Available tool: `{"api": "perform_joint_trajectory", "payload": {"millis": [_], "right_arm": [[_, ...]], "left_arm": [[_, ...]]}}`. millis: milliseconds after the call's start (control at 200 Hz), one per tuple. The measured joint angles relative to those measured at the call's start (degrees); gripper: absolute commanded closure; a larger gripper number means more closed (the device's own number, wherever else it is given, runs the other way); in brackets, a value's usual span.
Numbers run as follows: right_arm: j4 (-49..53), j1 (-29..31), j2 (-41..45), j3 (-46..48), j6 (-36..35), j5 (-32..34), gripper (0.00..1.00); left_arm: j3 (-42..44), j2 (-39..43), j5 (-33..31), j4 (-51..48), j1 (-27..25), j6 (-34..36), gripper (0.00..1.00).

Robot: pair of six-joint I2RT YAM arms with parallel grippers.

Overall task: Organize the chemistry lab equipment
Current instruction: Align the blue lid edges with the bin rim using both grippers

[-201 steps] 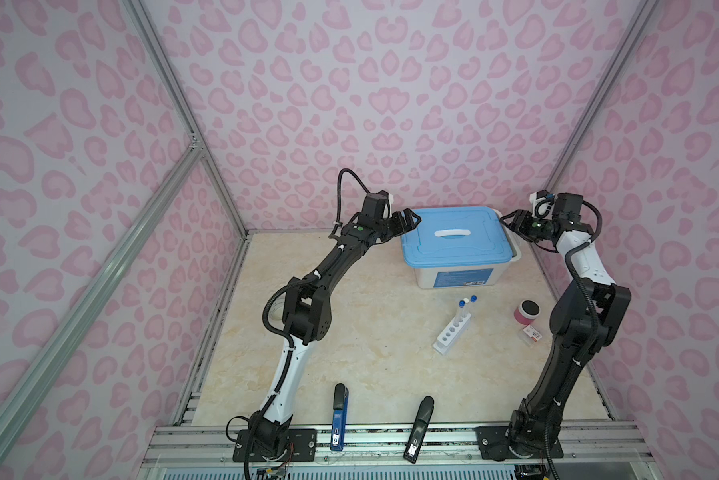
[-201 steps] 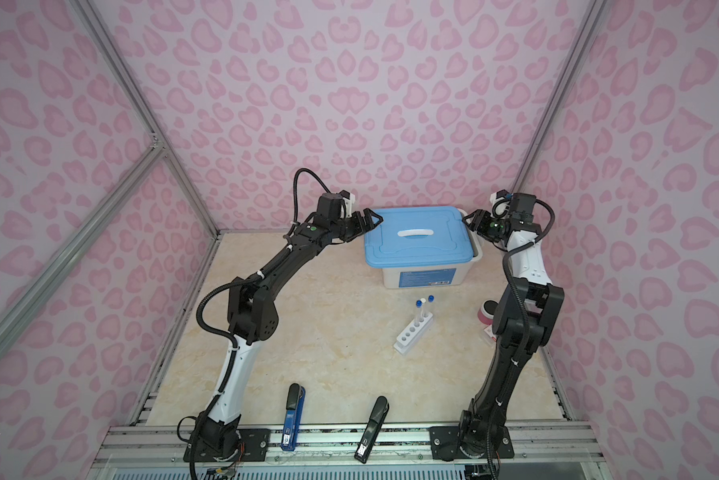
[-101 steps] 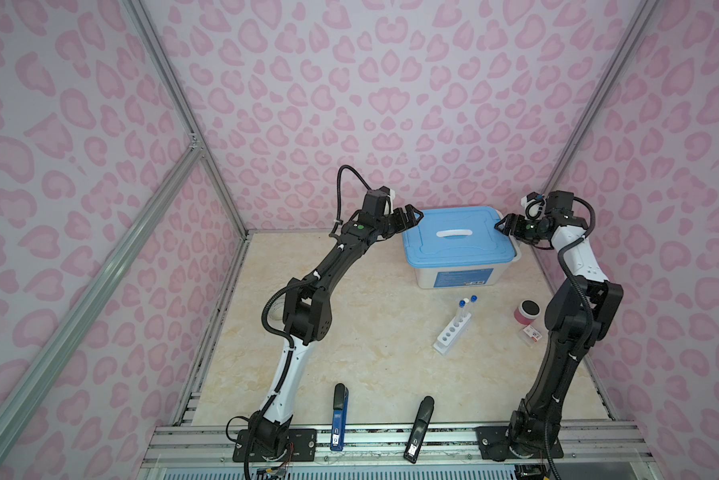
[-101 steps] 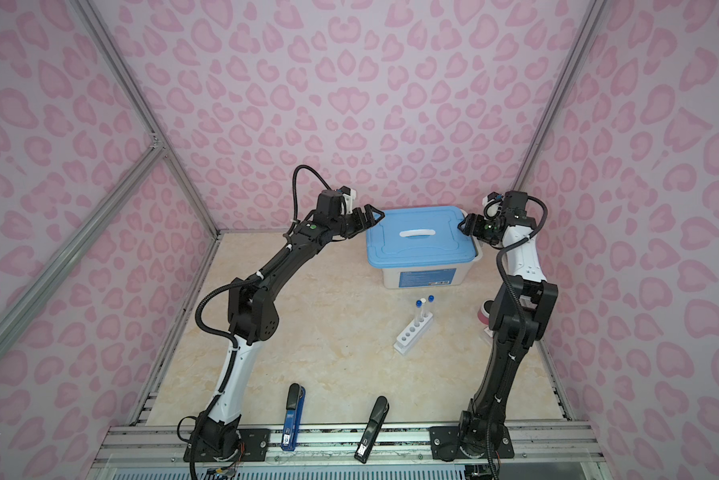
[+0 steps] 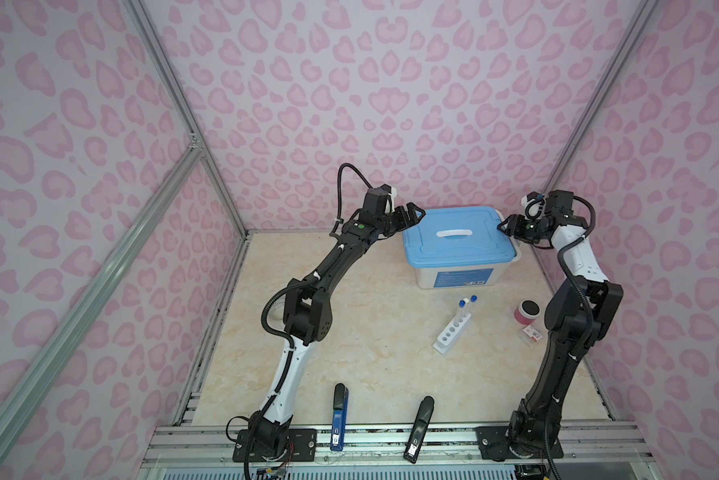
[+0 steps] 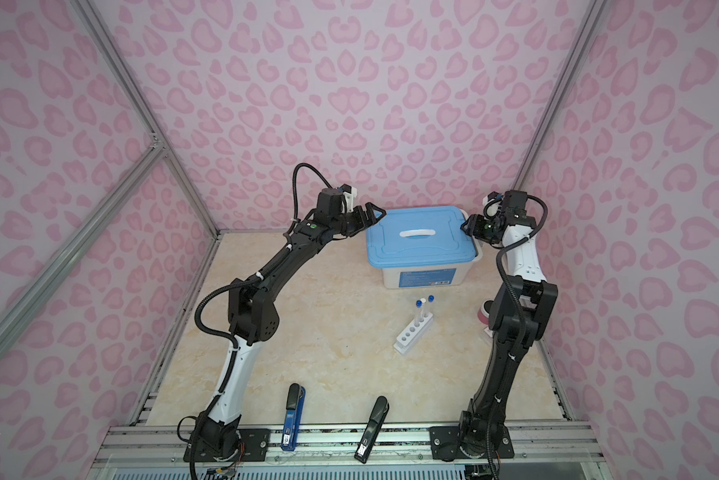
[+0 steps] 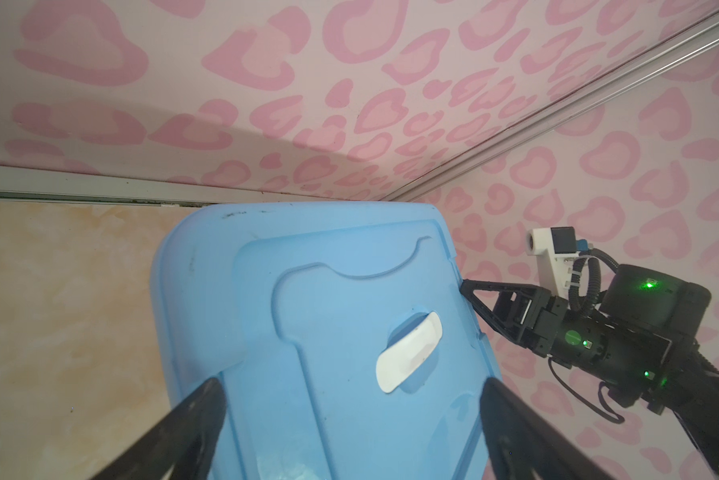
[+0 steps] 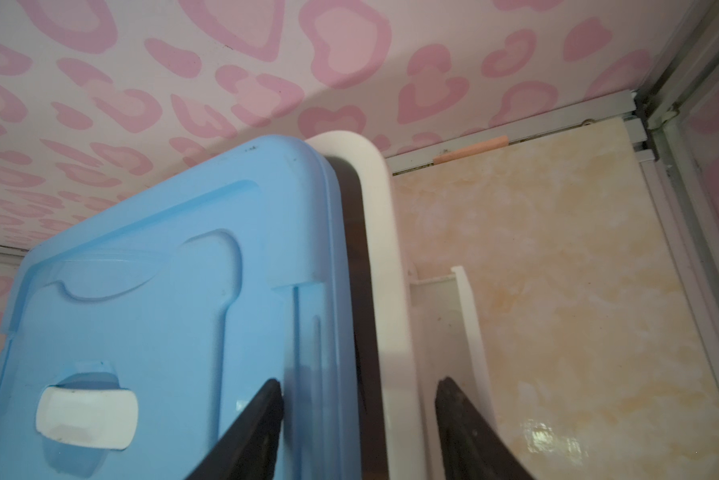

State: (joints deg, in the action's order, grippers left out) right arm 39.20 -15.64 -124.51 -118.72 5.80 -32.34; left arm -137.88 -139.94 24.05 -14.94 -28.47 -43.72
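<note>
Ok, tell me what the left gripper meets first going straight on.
Probably the lid: the open left gripper points across it, though depth is unclear and it may pass just above.

This is a robot test cell: pink heart-patterned walls [image 5: 391,83] on aluminium frame bars [image 5: 169,83] enclose a marble-look tabletop [image 5: 370,365], a left arm [image 5: 308,316] and a right arm [image 5: 578,320] are bolted to a metal rail [image 5: 391,440] at its front edge, and a white holed rack [image 5: 449,334] holds capped test tubes [image 5: 461,311].

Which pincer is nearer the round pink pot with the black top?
Right. The right pincer is at the blue plastic lid's end by that pot; the left pincer is at the opposite end.
</note>
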Motion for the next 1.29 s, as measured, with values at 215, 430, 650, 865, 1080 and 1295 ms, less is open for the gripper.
{"api": "perform_joint_trajectory", "payload": {"millis": [215,430,650,865,1080,1295], "right_arm": [[-0.07,0.00,-0.09,-0.28,0.04,0.44,0.50],[-0.13,-0.22,-0.31,-0.87,0.76,1.22,0.53],[-0.17,-0.66,-1.11,-2.03,1.62,1.29,0.55],[-0.20,-0.83,-1.11,-2.01,1.99,1.40,0.55],[-0.33,-1.14,-1.11,-1.92,1.99,1.73,0.56],[0.17,-1.36,-1.40,-1.92,2.05,2.32,0.57]], "left_arm": [[0.90,0.02,-0.02,0.04,0.66,0.42,0.03],[5.29,0.02,-0.15,-0.35,1.20,1.86,0.03],[5.92,0.02,-0.04,-0.33,1.51,2.69,0.03],[5.92,0.02,0.15,-0.31,1.46,2.71,0.03],[5.90,0.02,0.22,-0.17,1.46,2.67,0.03],[5.68,0.02,0.46,-0.15,1.46,2.47,0.03]]}}
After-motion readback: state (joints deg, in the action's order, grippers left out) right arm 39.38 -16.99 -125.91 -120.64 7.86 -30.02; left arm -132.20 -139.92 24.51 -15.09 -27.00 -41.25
